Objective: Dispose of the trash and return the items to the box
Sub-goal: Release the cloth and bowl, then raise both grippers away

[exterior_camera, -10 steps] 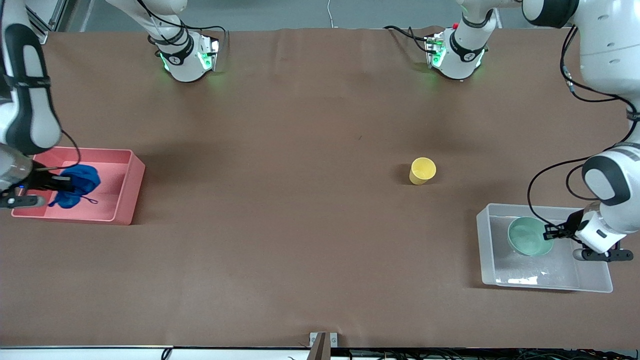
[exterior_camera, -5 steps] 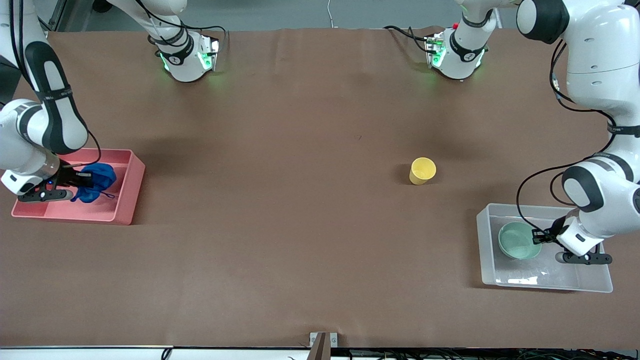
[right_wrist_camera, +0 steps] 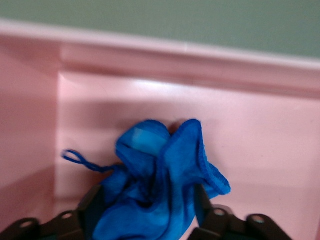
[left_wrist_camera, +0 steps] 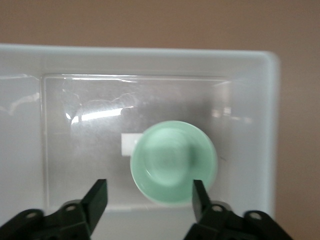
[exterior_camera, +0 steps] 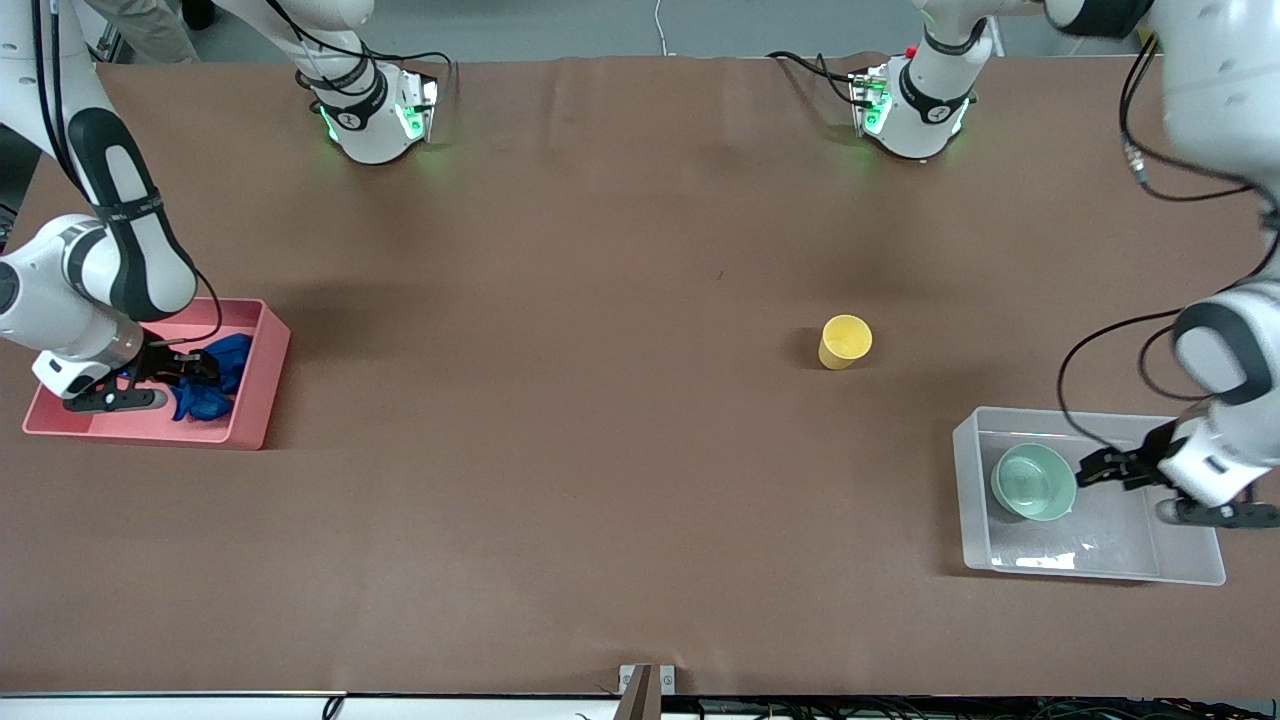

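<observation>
Even, bright overhead light covers the brown cloth-covered counter [exterior_camera: 600, 450]; soft shadows sit beside the small yellow plastic cup [exterior_camera: 845, 341]. White glare streaks the clear plastic rectangular tub [left_wrist_camera: 150, 65]. Both wrist views are soft and slightly blurred.

A: The right gripper [right_wrist_camera: 145, 220] sits low in the pink opaque tub [exterior_camera: 255, 395]; the wadded bright blue cloth [right_wrist_camera: 160, 187] lies between its open fingertips.

B: The left arm's upper links are blurred, cut off at the frame's edge.
</observation>
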`<state>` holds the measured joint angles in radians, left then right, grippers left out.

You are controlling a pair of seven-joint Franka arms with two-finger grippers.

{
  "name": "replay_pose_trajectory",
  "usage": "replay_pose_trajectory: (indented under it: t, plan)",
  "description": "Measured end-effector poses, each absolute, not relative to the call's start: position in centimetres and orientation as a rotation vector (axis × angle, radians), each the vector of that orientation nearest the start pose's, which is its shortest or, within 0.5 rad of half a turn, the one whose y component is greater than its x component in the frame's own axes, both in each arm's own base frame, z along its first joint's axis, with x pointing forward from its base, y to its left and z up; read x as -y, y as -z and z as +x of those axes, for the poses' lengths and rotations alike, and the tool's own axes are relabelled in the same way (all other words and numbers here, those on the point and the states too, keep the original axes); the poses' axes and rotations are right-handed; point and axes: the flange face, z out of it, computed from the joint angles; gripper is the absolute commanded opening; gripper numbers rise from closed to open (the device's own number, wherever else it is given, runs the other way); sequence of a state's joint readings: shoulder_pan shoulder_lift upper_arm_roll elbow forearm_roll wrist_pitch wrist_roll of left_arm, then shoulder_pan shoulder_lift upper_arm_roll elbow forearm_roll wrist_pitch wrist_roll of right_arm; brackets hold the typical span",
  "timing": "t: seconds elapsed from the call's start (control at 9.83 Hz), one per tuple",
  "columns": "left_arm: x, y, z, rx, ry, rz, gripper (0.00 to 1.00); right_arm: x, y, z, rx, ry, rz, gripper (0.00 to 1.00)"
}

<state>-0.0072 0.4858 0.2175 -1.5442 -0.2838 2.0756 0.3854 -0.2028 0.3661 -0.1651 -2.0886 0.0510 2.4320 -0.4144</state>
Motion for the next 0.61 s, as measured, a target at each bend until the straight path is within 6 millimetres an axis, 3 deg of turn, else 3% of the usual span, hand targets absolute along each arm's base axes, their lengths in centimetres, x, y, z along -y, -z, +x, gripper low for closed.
replay_pose_trajectory:
  t: [0.2, 0.31, 0.51, 0.61]
  plan:
    - [-7.7, -46.4, 65.1, -0.124, 0.123, -3.267, 1.00, 17.7, -34.4, 57.2, -0.215, -0.033, -3.123, 1.00]
    - [-4.3, -48.5, 62.9, -0.121, 0.102, -3.229, 1.00, 15.3, -40.3, 57.9, -0.282, -0.010, -3.105, 1.00]
    - [3.0, -49.1, 58.2, -0.106, 0.054, -3.209, 1.00, 11.1, -50.4, 57.4, -0.357, 0.014, -3.076, 1.00]
    - [5.8, -48.1, 56.2, -0.092, 0.055, -3.192, 1.00, 8.7, -54.1, 56.6, -0.398, 0.007, -3.066, 1.00]
